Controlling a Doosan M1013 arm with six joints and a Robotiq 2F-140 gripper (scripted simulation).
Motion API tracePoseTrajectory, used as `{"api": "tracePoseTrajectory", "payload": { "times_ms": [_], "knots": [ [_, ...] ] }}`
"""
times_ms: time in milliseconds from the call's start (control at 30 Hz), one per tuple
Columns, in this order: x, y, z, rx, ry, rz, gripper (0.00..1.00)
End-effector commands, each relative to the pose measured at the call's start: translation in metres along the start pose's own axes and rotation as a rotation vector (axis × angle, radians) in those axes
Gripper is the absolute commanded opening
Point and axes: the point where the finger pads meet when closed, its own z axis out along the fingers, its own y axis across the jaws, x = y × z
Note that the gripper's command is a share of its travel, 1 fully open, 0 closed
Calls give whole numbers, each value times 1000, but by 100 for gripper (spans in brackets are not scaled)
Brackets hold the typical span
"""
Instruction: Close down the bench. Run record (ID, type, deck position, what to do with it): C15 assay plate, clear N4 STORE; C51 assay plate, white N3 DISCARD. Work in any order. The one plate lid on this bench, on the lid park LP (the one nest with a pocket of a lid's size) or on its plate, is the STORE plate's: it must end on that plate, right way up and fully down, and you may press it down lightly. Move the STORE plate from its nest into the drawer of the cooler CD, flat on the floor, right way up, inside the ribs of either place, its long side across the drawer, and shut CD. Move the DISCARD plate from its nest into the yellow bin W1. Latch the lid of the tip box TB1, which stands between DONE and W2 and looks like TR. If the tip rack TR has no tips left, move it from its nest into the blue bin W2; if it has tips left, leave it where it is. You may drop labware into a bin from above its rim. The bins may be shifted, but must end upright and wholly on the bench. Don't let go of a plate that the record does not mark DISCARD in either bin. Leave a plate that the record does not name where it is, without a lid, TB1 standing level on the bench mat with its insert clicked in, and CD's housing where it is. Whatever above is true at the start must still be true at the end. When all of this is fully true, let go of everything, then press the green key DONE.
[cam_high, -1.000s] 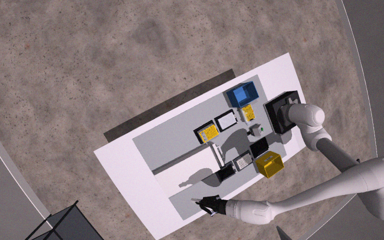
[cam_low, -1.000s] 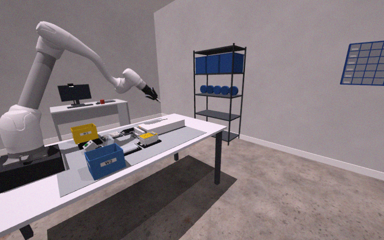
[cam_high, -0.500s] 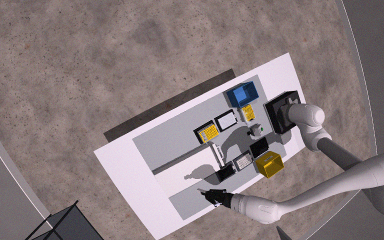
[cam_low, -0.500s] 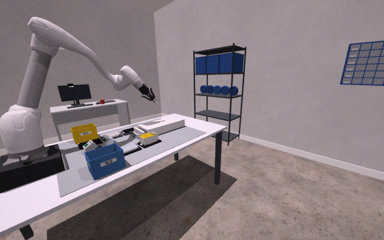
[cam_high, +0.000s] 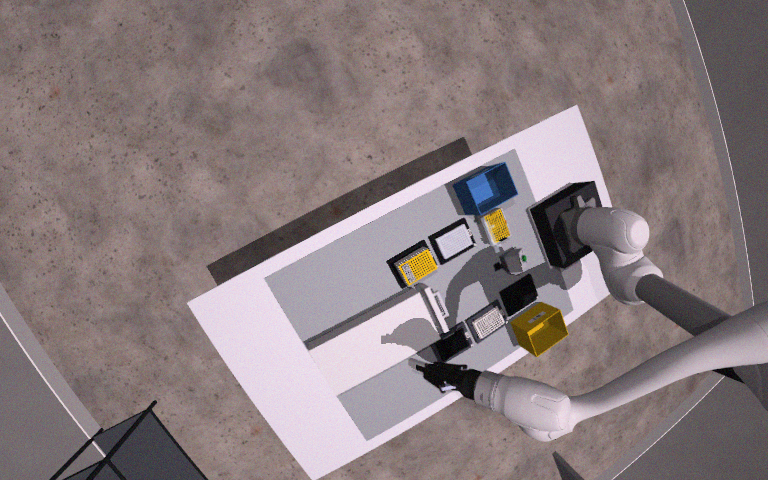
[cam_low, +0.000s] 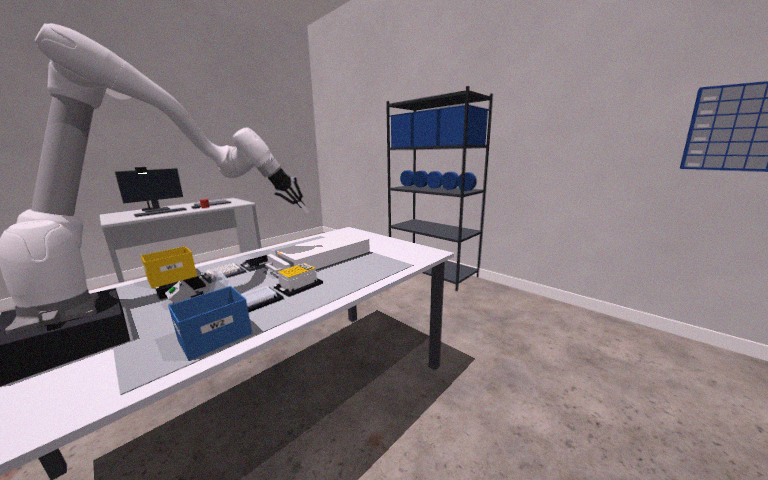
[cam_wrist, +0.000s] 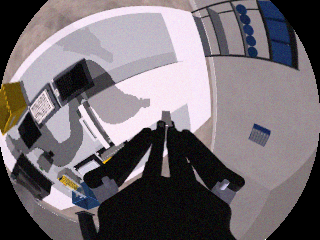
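Observation:
My gripper (cam_high: 421, 367) is shut and empty. It hangs high above the bench near the front corner of the white cooler CD (cam_high: 368, 342); it also shows in the side view (cam_low: 297, 199) and in the wrist view (cam_wrist: 164, 120). A white plate (cam_high: 453, 240) sits in a black nest beside the yellow tip rack TR (cam_high: 417, 264). A clear welled plate (cam_high: 487, 321) sits in a nest next to the yellow bin W1 (cam_high: 539, 328). A dark nest (cam_high: 451, 344) lies beside it. The tip box TB1 (cam_high: 495, 224) stands between the blue bin W2 (cam_high: 485, 187) and the DONE key (cam_high: 513, 260).
An empty black nest (cam_high: 518, 294) lies between the DONE key and W1. The arm's black base (cam_high: 563, 223) stands at the bench end. A dark shelf rack (cam_low: 438, 181) stands beyond the bench. A desk with a monitor (cam_low: 150, 189) is behind it.

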Motion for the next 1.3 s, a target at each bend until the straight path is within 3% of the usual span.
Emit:
{"api": "tracePoseTrajectory", "payload": {
  "times_ms": [0, 133, 333, 467, 567, 767, 933, 1133, 1267],
  "knots": [
    [-8, -7, -5, 14, -7, 33, 0],
    [-21, -21, -12, 66, -35, 152, 0],
    [-37, -38, -21, 67, -36, 153, 0],
    [-48, -52, -29, 119, -66, 272, 0],
    [-51, -56, -31, 132, -73, 301, 0],
    [-65, -74, -42, 132, -73, 301, 0],
    [-78, -93, -52, 196, -114, 448, 0],
    [-88, -108, -60, 196, -114, 448, 0],
    [-97, -124, -69, 248, -150, 566, 0]
  ]
}}
